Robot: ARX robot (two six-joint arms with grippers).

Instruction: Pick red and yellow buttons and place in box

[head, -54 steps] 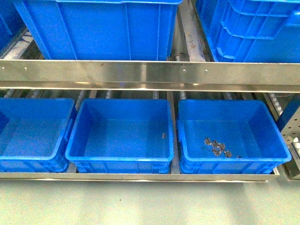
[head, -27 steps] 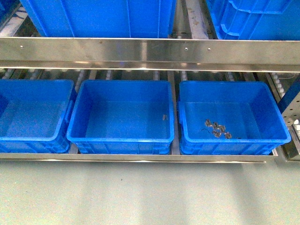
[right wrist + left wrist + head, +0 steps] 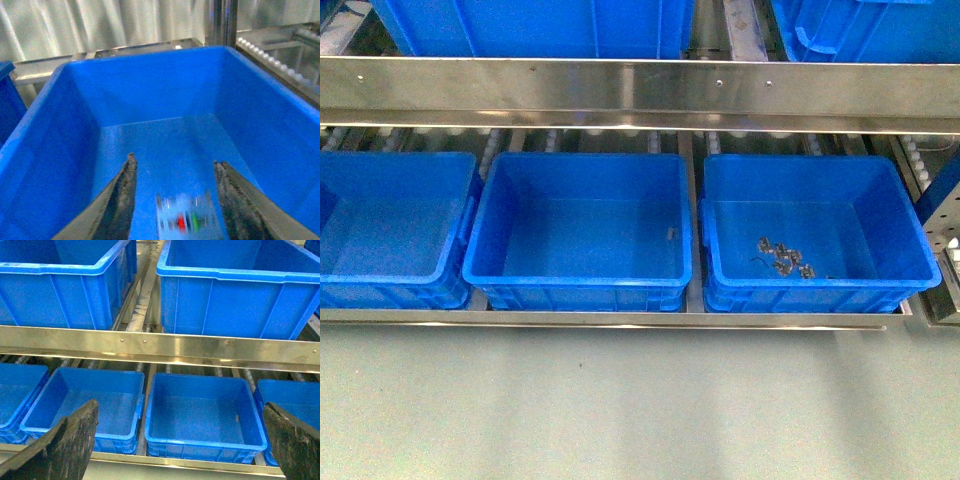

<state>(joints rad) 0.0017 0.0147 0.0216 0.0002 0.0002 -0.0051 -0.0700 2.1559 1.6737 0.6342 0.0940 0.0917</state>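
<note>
Blurrily, red button (image 3: 181, 223) — between fingertips (image 3: 131, 161).

lower shelf: three blue bins (image 3: 578, 285) | upper shelf: three blue bins (image 3: 235, 300) above them | small grey metal pieces (image 3: 782, 257) in one lower bin: about five, too small to count surely | red buttons (image 3: 181, 223) between the right claw (image 3: 175, 192) fingers: one, blurred

Small grey pieces (image 3: 782, 256) too tiny to identify; blurred red-green patch (image 3: 186, 221) between jaws.
</note>
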